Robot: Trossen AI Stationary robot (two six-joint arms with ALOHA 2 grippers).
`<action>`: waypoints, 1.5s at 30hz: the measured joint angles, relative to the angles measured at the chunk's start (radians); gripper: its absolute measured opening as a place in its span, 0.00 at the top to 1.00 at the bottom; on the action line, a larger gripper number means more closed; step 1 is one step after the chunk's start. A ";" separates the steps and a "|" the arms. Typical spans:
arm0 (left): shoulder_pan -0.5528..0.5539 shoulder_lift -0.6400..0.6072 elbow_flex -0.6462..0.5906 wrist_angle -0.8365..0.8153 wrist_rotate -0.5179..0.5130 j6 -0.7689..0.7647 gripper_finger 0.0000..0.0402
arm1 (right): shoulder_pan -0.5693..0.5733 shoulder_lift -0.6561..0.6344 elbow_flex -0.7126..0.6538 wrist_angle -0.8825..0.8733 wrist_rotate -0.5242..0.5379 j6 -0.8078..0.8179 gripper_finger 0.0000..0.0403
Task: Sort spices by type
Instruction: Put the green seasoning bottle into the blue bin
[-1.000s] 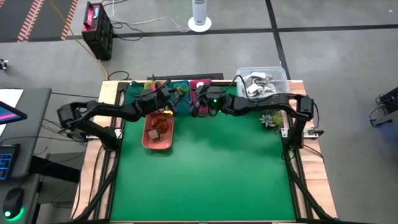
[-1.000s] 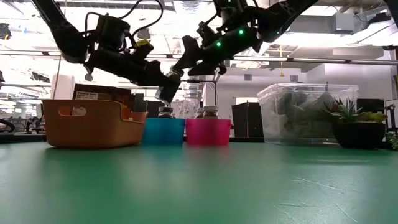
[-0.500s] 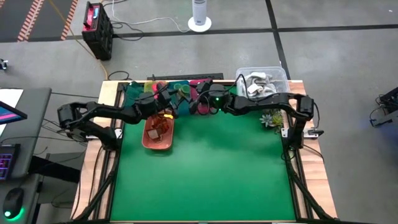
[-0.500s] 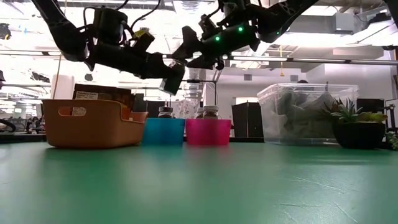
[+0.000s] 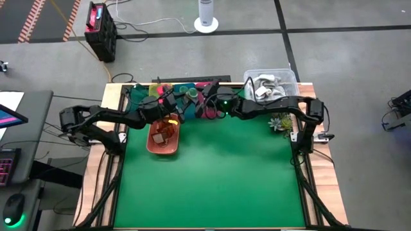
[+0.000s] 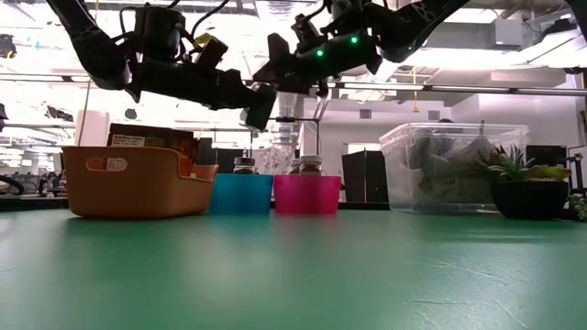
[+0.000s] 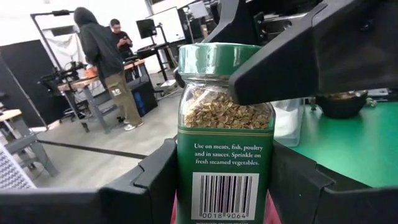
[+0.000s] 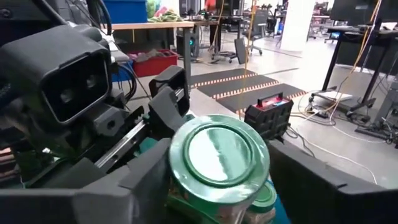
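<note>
Mid-handoff above the teal tray point(image 6: 242, 193), which I'll use as the landmark.

Left pincer point(image 7: 217, 186) is clamped on the body of a green-capped spice jar point(image 7: 224, 143), held upright in the air above the teal tray and clear of the surface point(image 5: 212, 179). Dried flakes show through the glass, barcode label faces the left wrist camera.

Right pincer point(image 8: 214, 177) has come in from the opposite side, over the same tray. Its fingers straddle the jar's green lid point(image 8: 219, 155) and look spread on either side of it, not yet biting. Can't tell whether a pad already touches the cap.

Step in hand, as I read it: passing the jar from left to right so it can go to its matching tray. The magenta tray point(image 6: 306, 194) sits just beside the teal one, and each already has a jar in it.

Next move needs:
- right closes squarely on the cap
- left lets go only once that grip is firm
- jar kept upright throughout

Risk: glass jar held high, so an early release drops it into the trays.
</note>
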 joint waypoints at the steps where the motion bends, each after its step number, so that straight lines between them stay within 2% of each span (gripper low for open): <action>1: 0.000 0.000 0.000 0.000 0.005 0.000 0.50 | 0.000 0.000 0.000 0.000 0.000 -0.006 0.33; 5: 0.001 0.000 0.000 -0.005 0.016 0.000 0.50 | 0.001 0.000 0.000 -0.002 -0.001 -0.013 0.44; 9: 0.000 0.000 0.001 -0.033 0.005 -0.006 0.46 | 0.001 0.000 0.000 -0.007 -0.003 -0.015 0.44; 17: 0.000 -0.032 0.028 -0.160 -0.009 -0.050 0.28 | -0.001 0.001 -0.001 -0.001 0.004 -0.016 0.44; 21: 0.000 -0.141 0.029 -0.252 -0.029 -0.047 0.27 | 0.003 0.001 -0.001 -0.005 0.004 -0.016 0.44; 27: 0.000 -0.382 0.029 -0.527 -0.096 -0.071 0.30 | 0.003 0.004 -0.001 -0.006 0.004 -0.013 0.44; 34: -0.022 -0.598 0.029 -0.730 -0.077 -0.191 0.31 | -0.001 0.131 0.041 0.049 -0.001 -0.019 0.44; 42: -0.113 -0.708 0.029 -0.862 -0.075 -0.211 0.31 | 0.000 0.280 0.235 -0.053 0.003 0.016 0.44; 45: -0.128 -0.718 0.029 -0.900 -0.077 -0.220 0.31 | 0.000 0.328 0.300 -0.123 0.047 0.022 0.43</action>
